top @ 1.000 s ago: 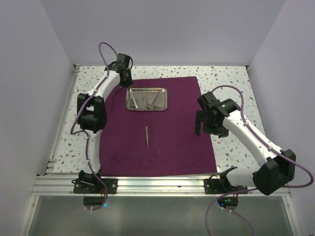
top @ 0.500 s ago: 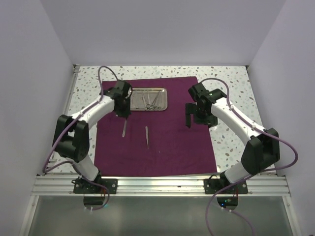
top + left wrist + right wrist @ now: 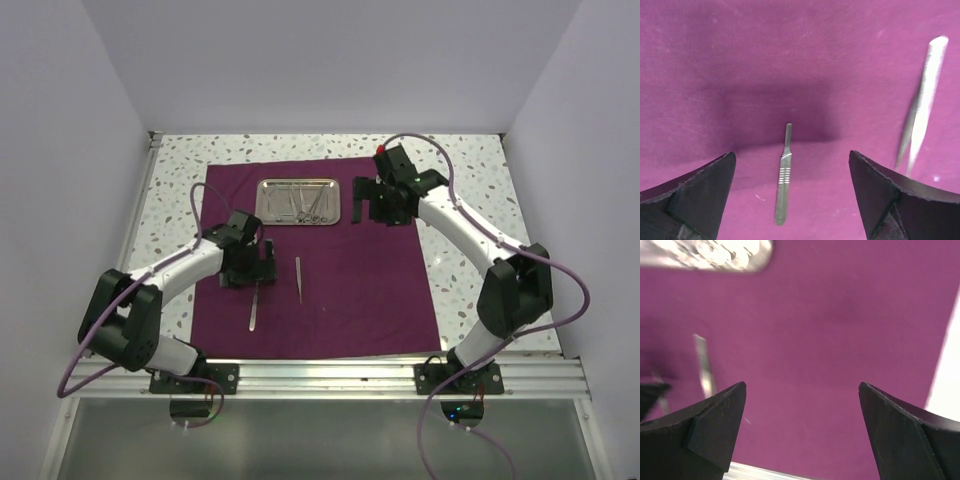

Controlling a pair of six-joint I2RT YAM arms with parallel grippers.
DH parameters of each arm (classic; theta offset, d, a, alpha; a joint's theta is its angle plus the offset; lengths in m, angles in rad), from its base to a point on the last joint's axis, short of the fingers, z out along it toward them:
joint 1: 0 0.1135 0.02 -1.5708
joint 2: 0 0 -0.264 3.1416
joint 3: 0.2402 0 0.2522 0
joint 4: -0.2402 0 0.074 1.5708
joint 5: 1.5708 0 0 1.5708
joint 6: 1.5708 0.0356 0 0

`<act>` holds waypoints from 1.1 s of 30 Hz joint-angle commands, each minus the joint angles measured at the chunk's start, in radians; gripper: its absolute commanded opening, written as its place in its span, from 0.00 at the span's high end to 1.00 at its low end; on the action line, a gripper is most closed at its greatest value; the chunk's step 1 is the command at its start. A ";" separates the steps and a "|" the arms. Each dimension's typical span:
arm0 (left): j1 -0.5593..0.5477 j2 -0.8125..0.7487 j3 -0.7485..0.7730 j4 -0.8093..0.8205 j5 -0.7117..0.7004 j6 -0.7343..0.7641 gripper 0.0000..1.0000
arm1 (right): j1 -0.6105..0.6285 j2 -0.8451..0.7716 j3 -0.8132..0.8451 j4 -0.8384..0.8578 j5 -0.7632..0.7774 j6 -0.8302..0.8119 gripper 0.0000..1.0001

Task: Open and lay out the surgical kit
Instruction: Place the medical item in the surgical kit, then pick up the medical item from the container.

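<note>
Left pincer (image 3: 791,155) apart above slim steel handle (image 3: 783,180) on cloth (image 3: 370,280), tweezers (image 3: 925,100) beside; right pincer (image 3: 802,385) apart, near tray (image 3: 272,205).

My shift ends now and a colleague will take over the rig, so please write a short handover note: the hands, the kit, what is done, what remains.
Left hand: open and empty, low over the cloth wrap, above a ribbed steel handle that lies flat on it.
Right hand: open and empty, over the cloth beside the tray's right edge.
Kit: cloth spread flat; tray near its far edge; tweezers on the cloth, right of the handle.
Done: wrap opened, two instruments laid out.
Left: scissor-handled instruments lie in the tray; probably they go out next.
</note>
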 commanded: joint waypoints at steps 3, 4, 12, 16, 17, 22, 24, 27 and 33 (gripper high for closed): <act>-0.002 -0.128 0.055 -0.002 0.007 -0.053 0.00 | 0.004 0.120 0.127 0.330 -0.084 0.046 0.04; -0.002 -0.135 0.067 -0.018 0.007 -0.054 0.00 | 0.005 0.163 0.204 0.335 -0.093 0.052 0.05; -0.002 -0.261 0.118 -0.111 0.063 -0.082 0.01 | 0.085 0.641 0.787 0.186 -0.068 0.041 0.14; -0.002 -0.336 0.068 -0.150 0.054 -0.080 0.01 | 0.096 0.836 1.012 0.125 -0.030 0.061 0.17; -0.002 -0.367 0.058 -0.171 0.047 -0.077 0.01 | 0.099 0.850 1.022 0.132 -0.025 0.069 0.18; -0.002 -0.453 0.027 -0.233 0.024 -0.071 0.01 | 0.116 0.916 1.060 0.171 0.024 0.076 0.26; -0.002 -0.484 0.027 -0.256 0.019 -0.062 0.01 | 0.119 0.948 1.071 0.175 0.028 0.085 0.32; -0.002 -0.511 0.027 -0.277 0.014 -0.050 0.01 | 0.123 0.987 1.096 0.177 0.039 0.096 0.39; -0.002 -0.531 0.024 -0.296 0.014 -0.019 0.01 | 0.143 1.048 1.145 0.145 0.090 0.089 0.46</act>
